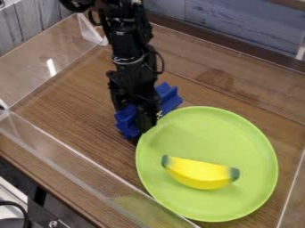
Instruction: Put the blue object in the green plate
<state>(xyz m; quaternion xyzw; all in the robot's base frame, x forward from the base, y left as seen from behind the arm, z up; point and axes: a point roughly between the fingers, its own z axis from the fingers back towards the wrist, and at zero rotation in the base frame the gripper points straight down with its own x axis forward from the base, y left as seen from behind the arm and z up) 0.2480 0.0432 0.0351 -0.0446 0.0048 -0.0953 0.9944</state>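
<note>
The pincer (pixel 137 118) is straddling the blue object (pixel 127 121) from above, its fingers apart around the middle, though whether they are gripping I cannot tell; the block is lying on the table (pixel 66 102) beside the green plate (pixel 259 185). The yellow banana (pixel 201 173) is occupying the plate's middle, leaving open room around it.
</note>
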